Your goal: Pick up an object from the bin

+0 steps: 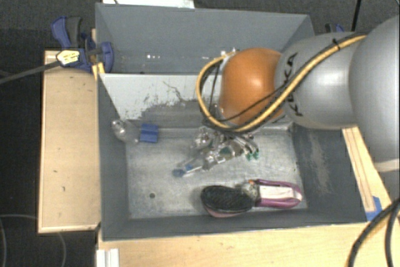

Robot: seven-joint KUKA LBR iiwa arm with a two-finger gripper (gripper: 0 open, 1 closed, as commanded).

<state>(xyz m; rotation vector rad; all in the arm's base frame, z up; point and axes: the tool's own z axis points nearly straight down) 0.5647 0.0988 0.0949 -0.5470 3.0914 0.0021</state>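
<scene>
Grey metal bin (114,166), only a few bits in it. Going off the hairbrush (232,199) (black head, purple handle): the gripper (220,150) hangs just behind it, low over the floor. A small silvery stick with a blue tip (190,167) lies up-left of the brush, right beside the gripper. Honestly can't tell if the gripper's spread or clenched. A clear bottle with a blue cap (134,132) sits well off to the brush's upper left.

Black brush (226,200), purplish handle (279,195); perhaps blue-capped bottle (134,132).
</scene>
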